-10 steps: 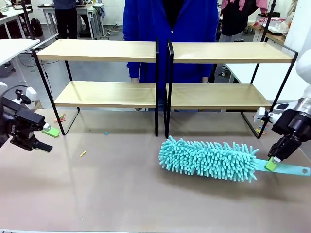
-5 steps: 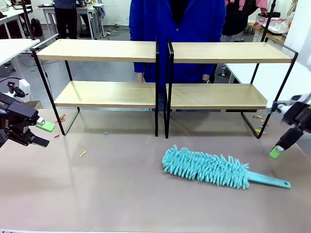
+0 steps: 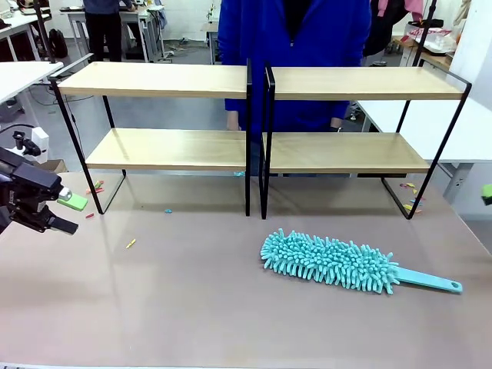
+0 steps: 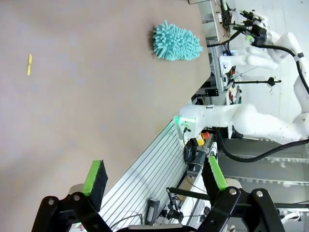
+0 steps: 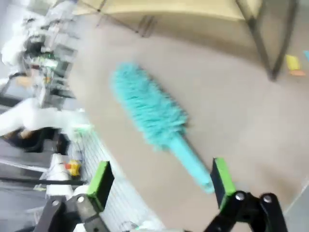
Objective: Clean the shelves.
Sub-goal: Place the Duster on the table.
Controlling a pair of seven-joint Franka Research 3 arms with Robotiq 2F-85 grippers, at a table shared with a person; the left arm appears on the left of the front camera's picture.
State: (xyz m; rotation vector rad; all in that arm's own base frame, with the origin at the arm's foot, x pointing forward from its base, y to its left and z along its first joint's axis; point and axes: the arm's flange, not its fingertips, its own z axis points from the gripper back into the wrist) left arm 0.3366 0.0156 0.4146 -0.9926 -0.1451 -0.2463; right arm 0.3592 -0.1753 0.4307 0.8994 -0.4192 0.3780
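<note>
Two matching wooden shelves (image 3: 254,115) stand side by side along the far half of a brown table (image 3: 192,307), each with two light boards in a thin black frame. A person in a blue top stands behind them.

A turquoise duster (image 3: 330,261) lies flat on the table in front of the right-hand shelf unit, touching nothing else. Its long axis runs roughly left to right: the fluffy head points toward the table's middle and the thin handle points toward the table's right edge, angled slightly toward the robot's side.

The right gripper (image 5: 157,186) is released, its green pads spread wide with nothing between them. From its wrist camera (blurred) the duster (image 5: 154,121) lies ahead of and below the fingers, handle end nearest, so the gripper is above and apart from it.

The left gripper (image 4: 152,179) is also open and empty, its fingers well apart. It sits at the table's left edge, and its camera shows the duster (image 4: 176,43) far off across the table, fluffy end nearest.

Judging from this layout, the right arm is much nearer the duster, and the handle faces its side, so a grasp would most naturally come from the right, closing across the handle's narrow width.

A few small coloured scraps (image 3: 131,243) lie on the table near the left shelf.
</note>
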